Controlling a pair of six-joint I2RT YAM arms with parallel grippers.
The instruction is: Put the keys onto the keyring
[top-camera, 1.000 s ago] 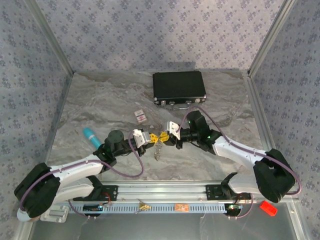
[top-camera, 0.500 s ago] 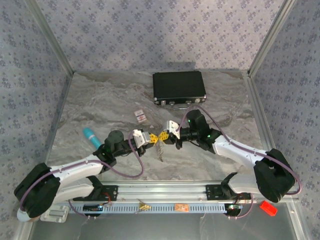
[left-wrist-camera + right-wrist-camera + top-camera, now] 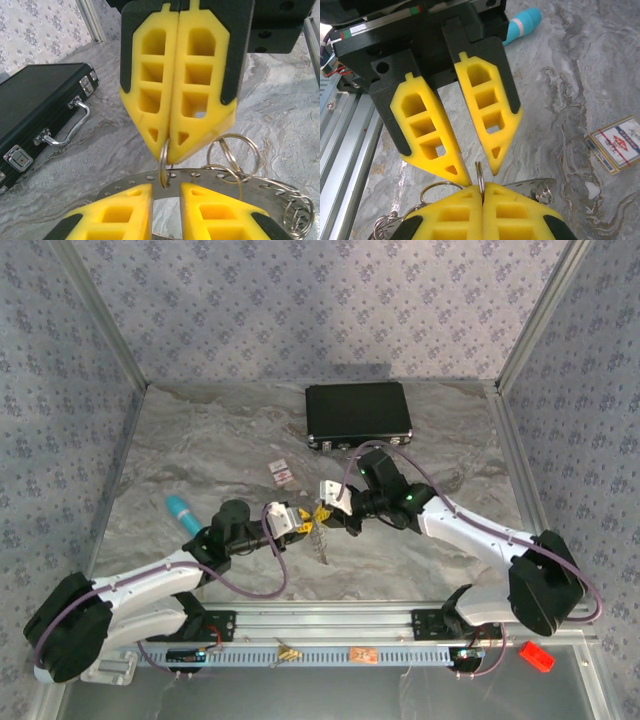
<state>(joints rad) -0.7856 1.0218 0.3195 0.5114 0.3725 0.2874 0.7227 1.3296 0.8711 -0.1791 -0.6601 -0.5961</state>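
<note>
Pinching a small silver split ring (image 3: 163,172) on the pale grey metal keyring (image 3: 200,179), the right gripper (image 3: 169,150) has its jaws pressed together. Facing that ring, the left gripper (image 3: 477,172) holds its jaws spread. No key looks threaded yet.

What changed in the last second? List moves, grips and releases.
The left hand has opened, its fingers now apart on either side of the keyring. The right hand has shut on the keyring, its fingertips barely shifting. Black case, card and teal tube unmoved.

2 white arms (image 3: 150,577), black joints, purple cables (image 3: 264,592), yellow latticed fingers (image 3: 150,95)
</note>
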